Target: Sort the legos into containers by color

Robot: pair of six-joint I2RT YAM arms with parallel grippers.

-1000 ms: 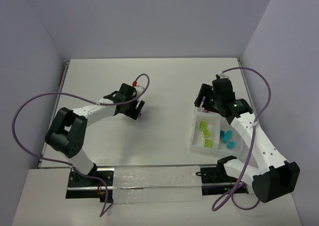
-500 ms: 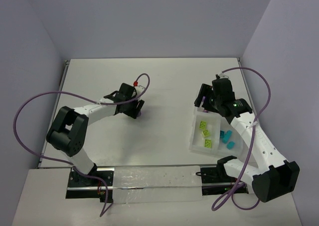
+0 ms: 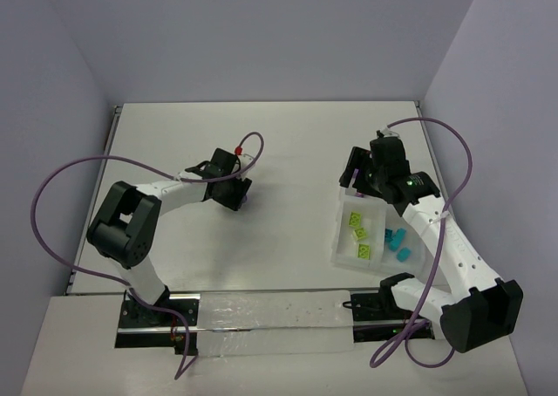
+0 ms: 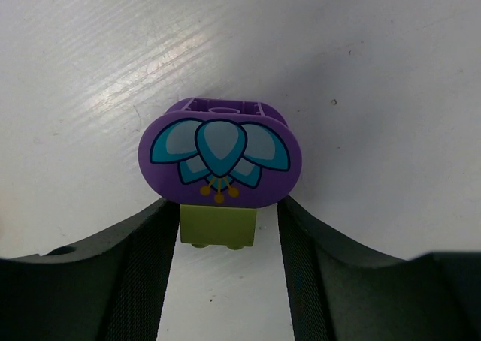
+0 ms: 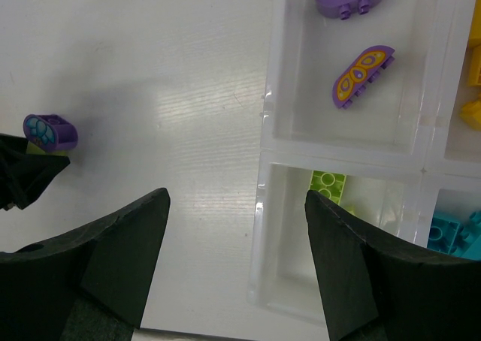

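Note:
A purple lego (image 4: 220, 152) with a lotus print, joined to a lime green lego (image 4: 218, 227), lies on the table left of centre. My left gripper (image 4: 229, 206) is open and straddles the green one. Its left finger is against it and a thin gap shows on the right. The same pair appears as a purple lego (image 5: 49, 131) at the left gripper (image 3: 240, 195). My right gripper (image 5: 237, 197) is open and empty over the left rim of the containers (image 5: 264, 168). These hold purple legos (image 5: 362, 74), lime ones (image 3: 357, 230), teal ones (image 3: 397, 239) and yellow ones (image 5: 473, 70).
A clear flat strip with black brackets (image 3: 261, 322) lies along the near edge between the arm bases. Purple cables (image 3: 52, 195) loop off both arms. Walls close the table on the left, back and right.
The left gripper's jaws have narrowed around the purple and green pair, and the left arm has shifted slightly. The right arm has not moved.

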